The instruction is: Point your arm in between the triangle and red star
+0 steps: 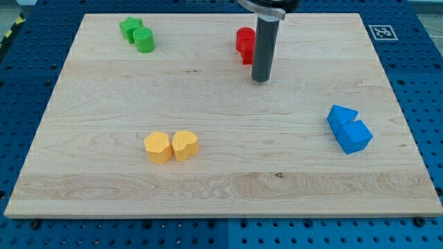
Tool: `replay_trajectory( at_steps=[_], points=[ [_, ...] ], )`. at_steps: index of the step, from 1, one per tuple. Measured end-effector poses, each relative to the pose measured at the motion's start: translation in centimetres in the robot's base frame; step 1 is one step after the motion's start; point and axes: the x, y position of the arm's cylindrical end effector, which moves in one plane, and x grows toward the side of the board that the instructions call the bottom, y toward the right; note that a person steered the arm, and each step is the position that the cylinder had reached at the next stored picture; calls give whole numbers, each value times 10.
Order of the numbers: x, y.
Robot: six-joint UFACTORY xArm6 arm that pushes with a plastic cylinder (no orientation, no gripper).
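No readable text, only a square black-and-white marker [381, 32] on board [208, 187] corner

Your rod descends vertically from the view's top edge. My tip [260, 79] rests on the wooden board [208, 173], just right of and slightly below the red block [244, 43], nearly touching it.

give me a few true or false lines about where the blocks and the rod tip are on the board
1. My tip sits just to the view's right of the red blocks. True.
2. The green blocks lie at the view's bottom right. False: they are at the top left.
3. The two yellow blocks sit side by side. True.
4. The blue blocks touch the red ones. False: they lie far apart, blue at the view's right.
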Motion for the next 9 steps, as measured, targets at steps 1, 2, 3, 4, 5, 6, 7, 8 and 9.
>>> replay_trajectory(
  at_steps=[1, 2, 3, 4, 5, 6, 7, 8, 9],
  points=[
    [7, 0],
    [8, 0],
    [10, 0],
    [12, 0],
    [13, 0],
    [13, 0],
    [15, 13],
    [36, 44],
    [36, 84]
  ],
)
